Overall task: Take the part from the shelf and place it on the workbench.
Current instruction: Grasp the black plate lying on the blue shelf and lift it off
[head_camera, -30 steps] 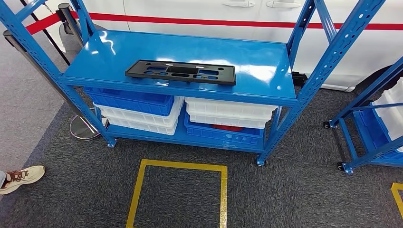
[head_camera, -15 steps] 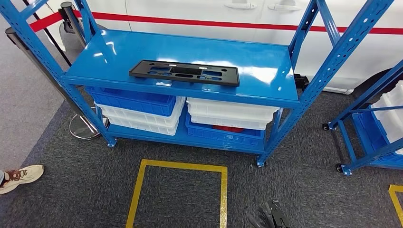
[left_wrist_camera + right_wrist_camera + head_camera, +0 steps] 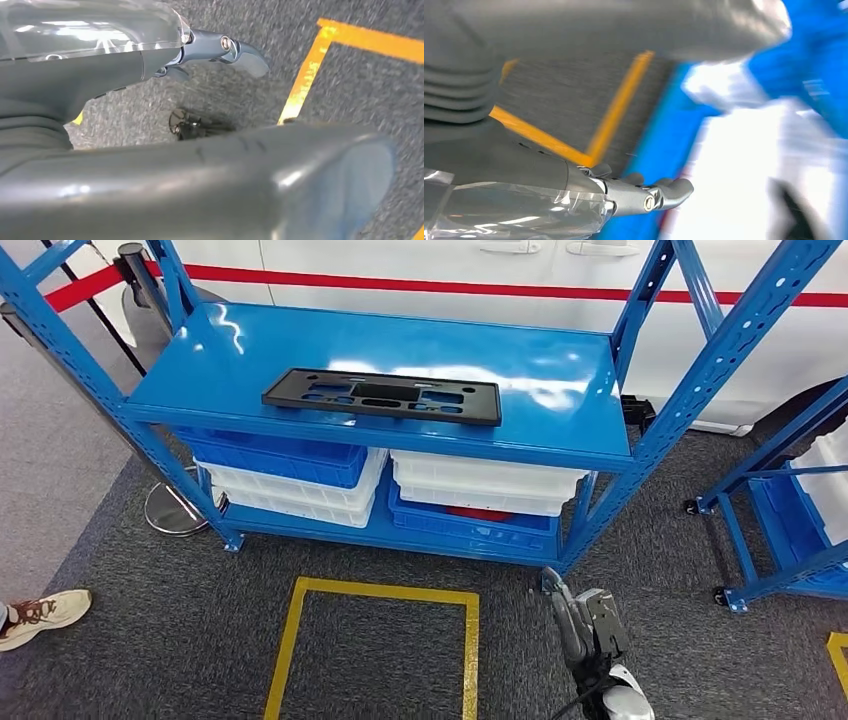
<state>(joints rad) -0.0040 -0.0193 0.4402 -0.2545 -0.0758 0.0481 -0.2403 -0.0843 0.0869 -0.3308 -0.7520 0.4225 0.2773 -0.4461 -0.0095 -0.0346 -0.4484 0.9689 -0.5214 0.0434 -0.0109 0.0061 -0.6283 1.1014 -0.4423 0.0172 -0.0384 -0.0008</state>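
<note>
No brand, label or writing can be read anywhere. The part [image 3: 381, 397], a flat black plate with cut-out slots, lies on the top board of the blue shelf [image 3: 560, 360], near the front edge and left of middle, with bare blue board on both sides of it and behind it. Under that board, blue and white bins [image 3: 380, 485] are stacked on the lower level. On the dark carpet in front of the shelf, a yellow tape square [image 3: 290, 640] marks a spot, and a second blue rack [image 3: 790, 510] stands off to the right.

The right hand [image 3: 590, 625] comes up low in front of the shelf's right front post, well below the part; its fingers [image 3: 671, 192] are apart and hold nothing. The left hand [image 3: 150, 115] hangs over the carpet beside a yellow tape line, fingers [image 3: 240, 50] released and empty. A person's shoe [image 3: 45, 612] rests at the carpet's left edge.
</note>
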